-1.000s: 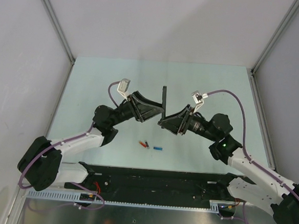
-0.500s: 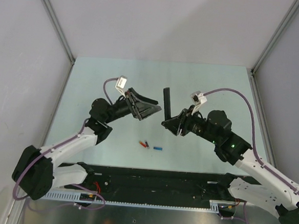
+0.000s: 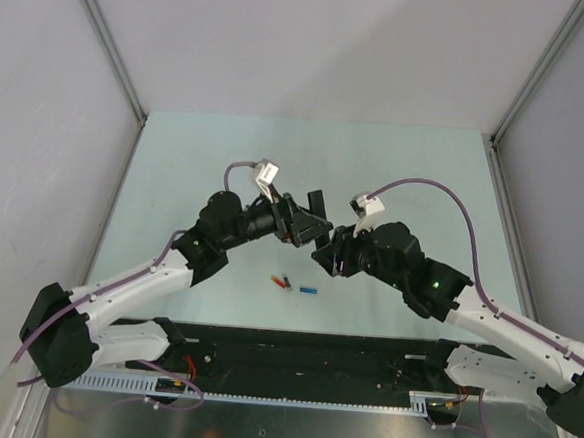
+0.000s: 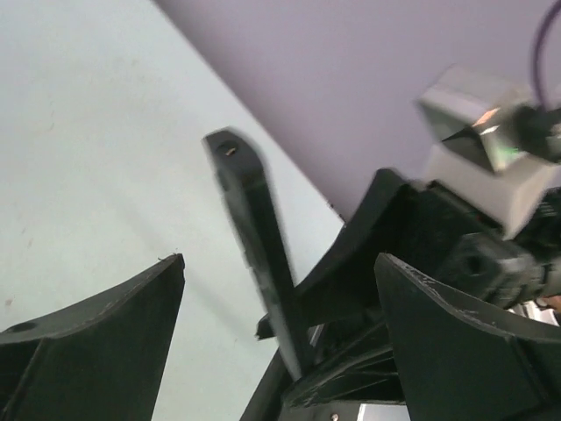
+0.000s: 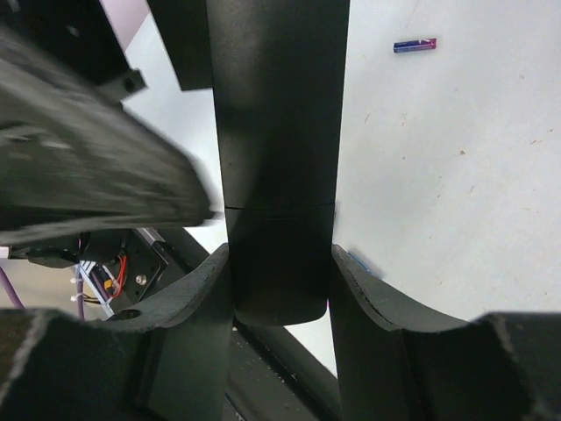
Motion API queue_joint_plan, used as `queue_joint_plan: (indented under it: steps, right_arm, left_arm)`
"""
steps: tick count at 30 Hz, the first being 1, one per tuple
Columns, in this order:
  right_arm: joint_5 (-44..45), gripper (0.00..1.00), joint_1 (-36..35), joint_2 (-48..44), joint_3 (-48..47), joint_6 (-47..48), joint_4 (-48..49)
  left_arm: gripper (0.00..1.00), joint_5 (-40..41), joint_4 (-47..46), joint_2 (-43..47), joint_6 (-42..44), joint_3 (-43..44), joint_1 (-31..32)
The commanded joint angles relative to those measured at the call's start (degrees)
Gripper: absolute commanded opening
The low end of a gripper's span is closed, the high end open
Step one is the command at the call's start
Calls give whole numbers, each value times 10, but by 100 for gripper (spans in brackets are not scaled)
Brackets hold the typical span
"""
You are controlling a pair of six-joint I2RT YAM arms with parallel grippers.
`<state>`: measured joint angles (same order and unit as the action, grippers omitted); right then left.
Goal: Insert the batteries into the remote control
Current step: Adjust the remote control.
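Black plastic remote control (image 5: 279, 132), clamped at one end in the right hand (image 5: 280, 267) above the pale desk (image 3: 396, 166); left hand (image 4: 279, 263) spread wide alongside, holding nothing; blue battery (image 3: 309, 290) and red-orange battery (image 3: 284, 280) loose on the desk, evidently not yet loaded.

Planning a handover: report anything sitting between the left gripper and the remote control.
Nothing visible does. The remote control, clamped by the right gripper, shows in the gap of the open left gripper, touching neither finger.
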<state>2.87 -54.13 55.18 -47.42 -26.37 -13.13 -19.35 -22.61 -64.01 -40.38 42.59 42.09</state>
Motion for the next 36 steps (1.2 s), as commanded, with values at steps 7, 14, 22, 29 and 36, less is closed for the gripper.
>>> queue_joint_plan:
  steps: [7, 14, 22, 29, 36]
  right_arm:
    - [36, 34, -25, 7, -35, 12, 20]
    - [50, 34, -36, 12, -36, 18, 13]
    - [66, 55, -40, 3, -36, 14, 2]
    - [59, 100, -36, -39, -36, 1, -2]
    - [12, 100, 3, -68, -1, -53, 32]
  left_arm:
    - [64, 45, 47, -30, 27, 33, 20]
    - [50, 53, 47, -35, 31, 46, 26]
    - [9, 49, 47, -36, 33, 40, 28]
    - [0, 78, 46, -3, 32, 23, 15]
    - [0, 70, -88, 49, -59, -64, -49]
